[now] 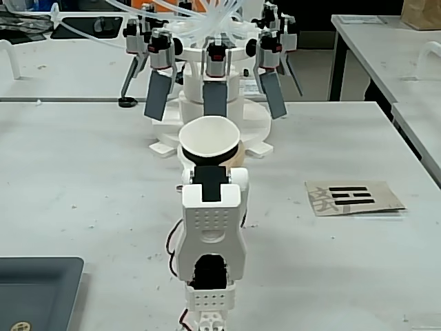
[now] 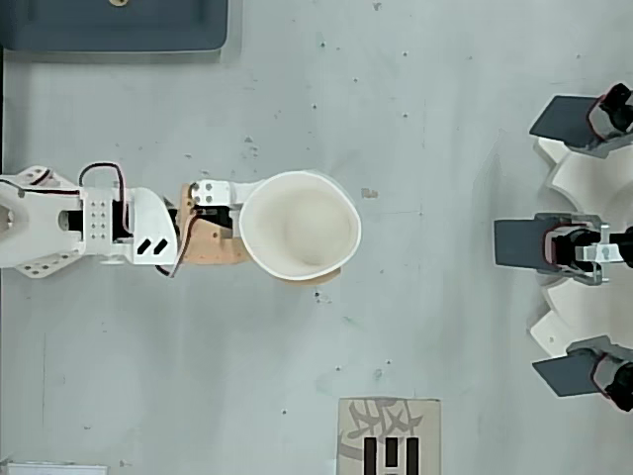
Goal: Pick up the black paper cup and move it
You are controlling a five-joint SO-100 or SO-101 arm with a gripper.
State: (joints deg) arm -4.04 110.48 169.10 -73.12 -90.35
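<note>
Tool [image 2: 282, 233] is gripping the black paper cup [image 1: 209, 141] at its wall, holding it upright above the table [image 2: 445, 119].

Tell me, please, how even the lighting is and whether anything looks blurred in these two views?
Overhead view: flat, even light, the black paper cup casts almost no shadow, edges crisp. Fixed view: the cup is sharp; the background tubing is bright, slightly washed out.

Speckled grey-white table [image 1: 83, 179] (more pale tables [image 1: 386, 48] behind, under even light)
</note>
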